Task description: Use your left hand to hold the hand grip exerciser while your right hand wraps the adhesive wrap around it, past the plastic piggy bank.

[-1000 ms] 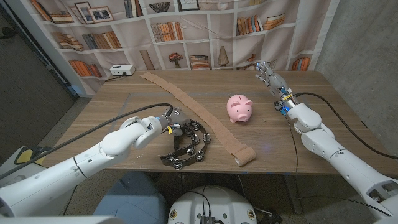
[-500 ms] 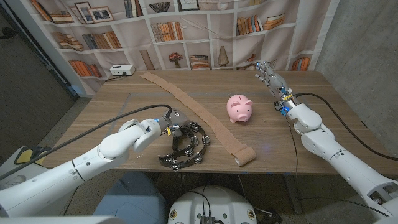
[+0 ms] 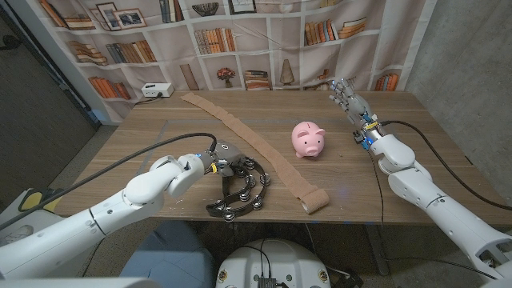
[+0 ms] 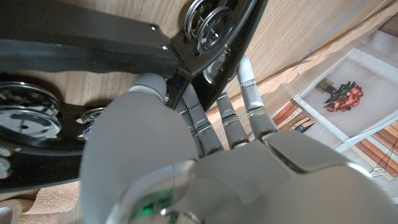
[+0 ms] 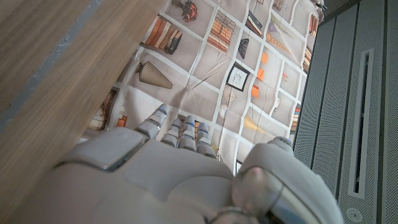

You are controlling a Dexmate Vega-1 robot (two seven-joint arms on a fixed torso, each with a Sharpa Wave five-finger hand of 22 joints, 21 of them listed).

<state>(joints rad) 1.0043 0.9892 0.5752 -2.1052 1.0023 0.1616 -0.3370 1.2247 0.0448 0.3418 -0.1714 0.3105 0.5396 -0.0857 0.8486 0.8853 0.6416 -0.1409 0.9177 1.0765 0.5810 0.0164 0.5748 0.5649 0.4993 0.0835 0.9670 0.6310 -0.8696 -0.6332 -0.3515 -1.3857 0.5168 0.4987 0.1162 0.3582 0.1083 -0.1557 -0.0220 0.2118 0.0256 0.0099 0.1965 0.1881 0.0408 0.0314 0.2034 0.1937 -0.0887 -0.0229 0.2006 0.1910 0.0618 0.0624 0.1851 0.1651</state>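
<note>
lying on the wooden table [image 3: 160, 132], near its front edge, a black crescent-shaped tambourine with metal jingles [image 3: 240, 190] is seen where a grip exerciser is named by the task; its long axis runs from the near-left up toward the far-right, and its open side is turned toward the left hand [image 3: 226, 162]. the far end of the frame is touched by the left hand, whose fingers [image 4: 247, 93] are reached over the black rim in the left wrist view, with the thumb set against the frame's inner side; whether the frame is actually clamped cannot be told. the adhesive wrap [image 3: 256, 146] is laid out as a long tan strip, running diagonally from the far-left of the table down to a small rolled end [image 3: 314, 200] close to the front edge, just beside the tambourine's right side. the pink plastic piggy bank [image 3: 309, 140] stands upright to the right of the strip, apart from it, snout toward the front edge. the right hand [image 3: 346, 98] is held above the far-right part of the table, well apart from the strip and the piggy bank, fingers extended and spread, with nothing in them. bare wood is seen between the piggy bank and the right arm, and across the left half of the table behind the left arm. a bookshelf-printed backdrop [image 3: 240, 32] hangs behind the far edge.
</note>
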